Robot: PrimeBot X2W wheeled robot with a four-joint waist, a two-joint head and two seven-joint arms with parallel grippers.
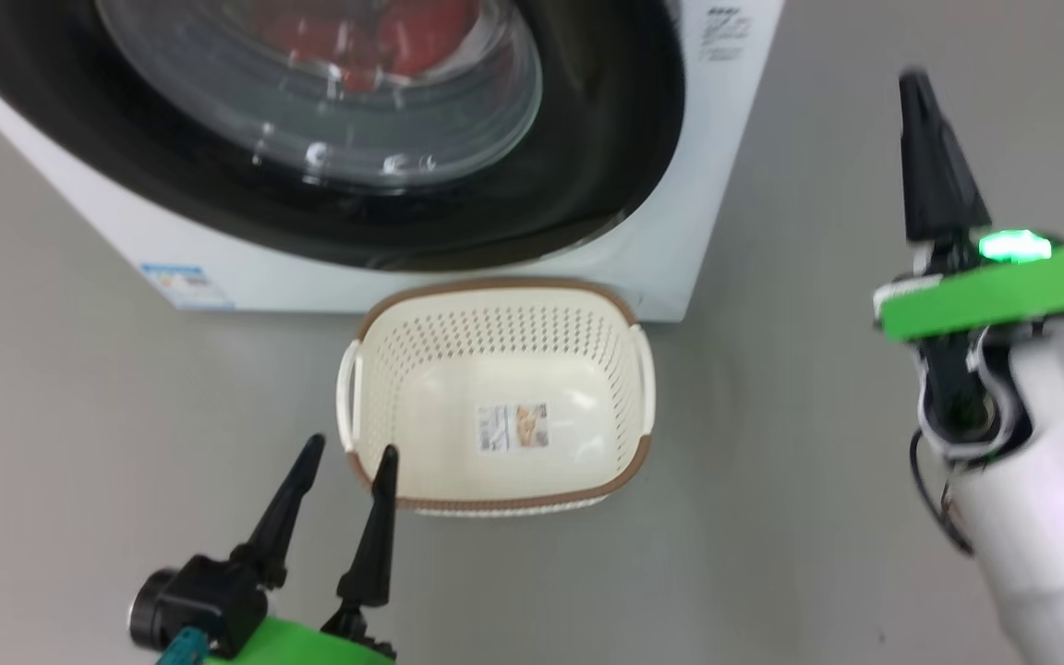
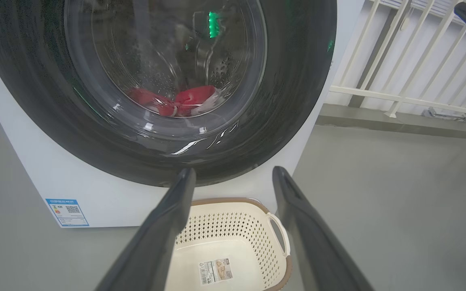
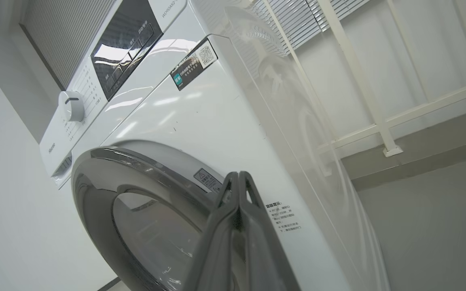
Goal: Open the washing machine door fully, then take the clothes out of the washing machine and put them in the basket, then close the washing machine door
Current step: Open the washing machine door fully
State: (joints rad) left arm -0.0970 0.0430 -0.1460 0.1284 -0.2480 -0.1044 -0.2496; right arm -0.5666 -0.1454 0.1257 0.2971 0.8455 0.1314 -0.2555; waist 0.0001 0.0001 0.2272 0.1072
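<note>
The white washing machine (image 1: 698, 212) stands ahead with its round black-rimmed door (image 1: 587, 175) shut against the front. Red clothes (image 1: 375, 42) lie in the drum behind the glass, also clothes (image 2: 176, 101) through the window in the left wrist view. The cream basket (image 1: 624, 369) sits on the floor in front of the machine, holding nothing. My left gripper (image 1: 347, 457) is open, low at the basket's near left corner. My right gripper (image 1: 920, 88) is shut, raised to the right of the machine; in its own view its fingers (image 3: 239, 190) press together near the door's rim (image 3: 136, 161).
Grey floor (image 1: 800, 480) spreads around the basket and machine. A white railing (image 2: 411, 101) on a low kerb runs along the wall to the right of the machine. The control panel with a dial (image 3: 71, 106) is on the machine's top front.
</note>
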